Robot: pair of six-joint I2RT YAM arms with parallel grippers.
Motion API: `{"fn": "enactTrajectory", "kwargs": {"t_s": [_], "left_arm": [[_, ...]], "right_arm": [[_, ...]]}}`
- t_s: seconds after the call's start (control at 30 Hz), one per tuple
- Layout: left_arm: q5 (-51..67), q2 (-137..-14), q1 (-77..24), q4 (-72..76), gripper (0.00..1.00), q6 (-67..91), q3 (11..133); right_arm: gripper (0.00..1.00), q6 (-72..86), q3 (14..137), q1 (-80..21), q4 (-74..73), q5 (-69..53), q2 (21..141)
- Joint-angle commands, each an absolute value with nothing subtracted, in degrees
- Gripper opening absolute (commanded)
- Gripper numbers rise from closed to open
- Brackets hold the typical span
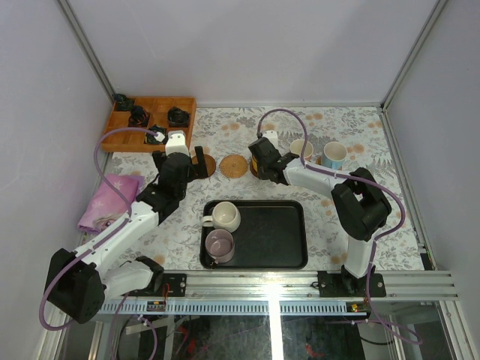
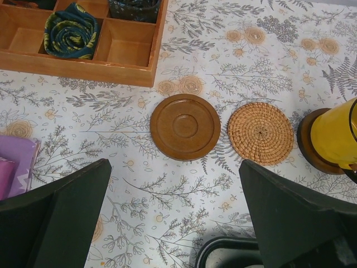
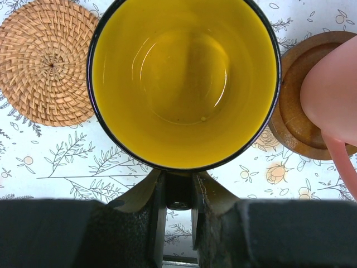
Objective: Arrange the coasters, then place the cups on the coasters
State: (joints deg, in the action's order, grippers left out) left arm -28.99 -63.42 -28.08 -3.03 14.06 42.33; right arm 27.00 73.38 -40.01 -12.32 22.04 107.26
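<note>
1. nearest me, the tray (image 1: pixel 285 234) lies flat on the table (image 1: pixel 360 135). the cream cup (image 1: pixel 226 216) and the lilac cup (image 1: pixel 219 244) stand upright in its left end, the lilac one nearer and the cream one just behind it.
2. left of the tray, a purple cloth (image 1: pixel 109 201) lies crumpled beside the left arm.
3. just past the tray's far left corner, the left gripper (image 2: pixel 174 163) hangs over the table. its jaws are wide apart and nothing is between them.
4. just beyond its fingertips, the brown coaster (image 2: pixel 184 127) lies bare on the table.
5. to the right of that is the rattan coaster (image 2: pixel 260 133), also bare, close to the brown one but not touching it.
6. next along the row, the right gripper (image 3: pixel 178 187) has its jaws clamped on the handle of the yellow cup (image 3: pixel 181 78). the cup is upright, mouth up, with nothing inside.
7. the yellow cup is over a dark coaster (image 2: pixel 308 146). it looks seated there, but i cannot tell whether it is touching.
8. just right of it, the pink cup (image 3: pixel 332 84) stands on the next coaster (image 3: pixel 290 120). the blue cup (image 1: pixel 334 154) is upright further right.
9. in the far left corner sits a wooden box (image 1: pixel 124 124), with dark rolled cloths (image 2: pixel 70 30) in its compartments.
</note>
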Motion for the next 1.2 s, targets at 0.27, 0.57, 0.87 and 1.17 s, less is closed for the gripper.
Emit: {"fn": "enactTrajectory", "kwargs": {"t_s": [0.27,0.57,0.87,1.17], "left_arm": [[-28.2,-63.5,-27.9,-1.0,1.0,13.1,42.6],[-27.5,-63.6,-27.9,-1.0,1.0,13.1,42.5],[-27.1,-63.6,-27.9,-1.1,1.0,13.0,42.4],[-27.3,-63.4,-27.9,-1.0,1.0,12.9,42.3]], "right_arm": [[0.03,28.5,73.6,-39.7,-9.2,25.3,105.5],[0.29,28.7,72.8,-39.7,-9.2,25.0,104.5],[0.53,28.9,72.7,-39.7,-9.1,24.0,104.3],[0.54,29.9,71.8,-39.8,-9.7,23.1,102.8]]}}
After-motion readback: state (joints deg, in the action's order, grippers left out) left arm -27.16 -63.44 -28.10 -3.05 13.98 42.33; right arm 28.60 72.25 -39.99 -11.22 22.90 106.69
